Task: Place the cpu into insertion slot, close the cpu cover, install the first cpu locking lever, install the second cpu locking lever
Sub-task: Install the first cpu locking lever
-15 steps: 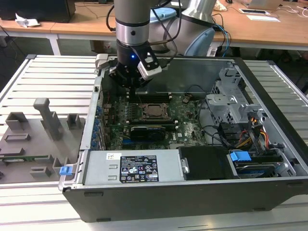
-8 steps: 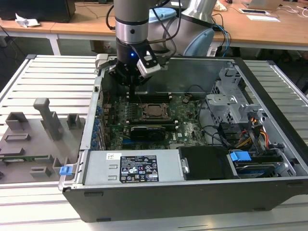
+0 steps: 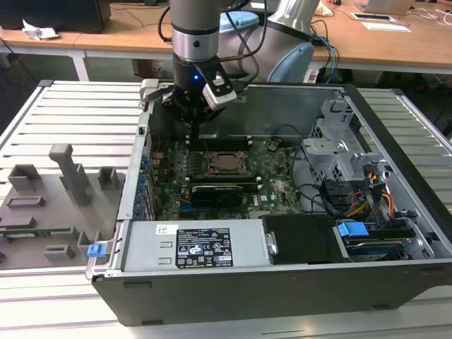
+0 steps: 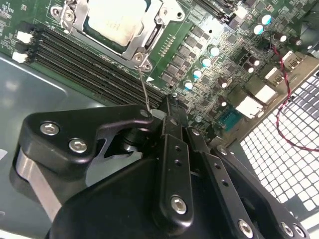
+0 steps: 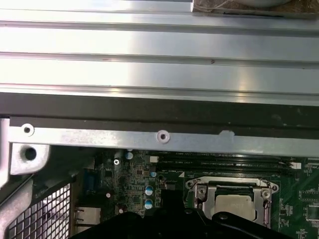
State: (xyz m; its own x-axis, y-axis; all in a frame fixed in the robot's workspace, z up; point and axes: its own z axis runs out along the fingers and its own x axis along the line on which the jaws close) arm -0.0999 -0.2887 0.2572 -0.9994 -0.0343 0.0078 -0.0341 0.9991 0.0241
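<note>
The cpu lies silvery-grey in the insertion slot on the green board. The cpu cover is down over it as a metal frame. In the first wrist view the cpu sits inside that cover. A thin wire locking lever rises from the socket's corner up to the side of my fingertips. My gripper is shut, its black fingers pressed together beside the lever's end. In the exterior view my gripper hangs above the board, toward that view's left of the socket and farther back.
Long black memory slots run beside the socket. A black card lies nearer than the socket, then the power supply. A drive cage with cables fills the exterior view's right. The case wall and perforated rear panel stand close.
</note>
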